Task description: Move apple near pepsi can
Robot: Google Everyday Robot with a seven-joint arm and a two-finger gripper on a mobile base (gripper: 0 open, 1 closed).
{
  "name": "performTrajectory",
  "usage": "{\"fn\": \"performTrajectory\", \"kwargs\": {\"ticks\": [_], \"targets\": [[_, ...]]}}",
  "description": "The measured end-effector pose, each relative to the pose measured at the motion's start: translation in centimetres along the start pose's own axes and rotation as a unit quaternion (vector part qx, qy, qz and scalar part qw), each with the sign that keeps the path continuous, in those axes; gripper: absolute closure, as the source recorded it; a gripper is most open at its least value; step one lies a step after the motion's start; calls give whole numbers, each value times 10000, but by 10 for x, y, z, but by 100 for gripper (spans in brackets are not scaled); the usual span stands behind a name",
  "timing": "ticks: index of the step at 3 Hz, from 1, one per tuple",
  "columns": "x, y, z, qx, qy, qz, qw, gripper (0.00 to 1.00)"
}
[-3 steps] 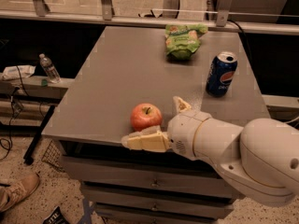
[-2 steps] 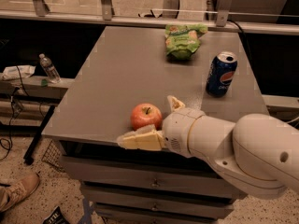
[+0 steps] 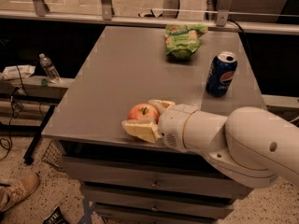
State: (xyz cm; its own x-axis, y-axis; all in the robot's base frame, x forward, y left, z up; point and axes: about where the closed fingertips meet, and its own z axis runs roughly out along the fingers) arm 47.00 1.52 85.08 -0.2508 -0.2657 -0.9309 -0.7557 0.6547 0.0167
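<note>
Apple [image 3: 141,111], round and red-orange, sits near the front edge of a grey table [image 3: 117,69], at the lower centre of the frame. The robot's gripper [image 3: 138,114] reaches in from the lower right. Its 2 pale fingers [image 3: 140,129] are spread to either side of the fruit, 1 in front and 1 behind, and do not look clamped on it. The pepsi can [image 3: 222,73] stands upright at the right of the frame, well apart from the apple. A green snack bag [image 3: 183,41] lies at the upper centre. The apple looks firm, smooth and moderately heavy. It could roll or slip, so a hold across its widest middle seems safest, with gentle pressure to avoid bruising.
</note>
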Motion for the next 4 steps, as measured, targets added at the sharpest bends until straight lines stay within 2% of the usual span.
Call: {"fn": "performTrajectory", "kwargs": {"ticks": [1,2,3,4], "targets": [[-5,-3,-1,-38,-47,-48,10000,66],[3,-14,-18,119,-15,29,9999,88],[23,-32,-45,451,122,212,9987,100],[39,-53,-72,840,234,375,9955,100]]}}
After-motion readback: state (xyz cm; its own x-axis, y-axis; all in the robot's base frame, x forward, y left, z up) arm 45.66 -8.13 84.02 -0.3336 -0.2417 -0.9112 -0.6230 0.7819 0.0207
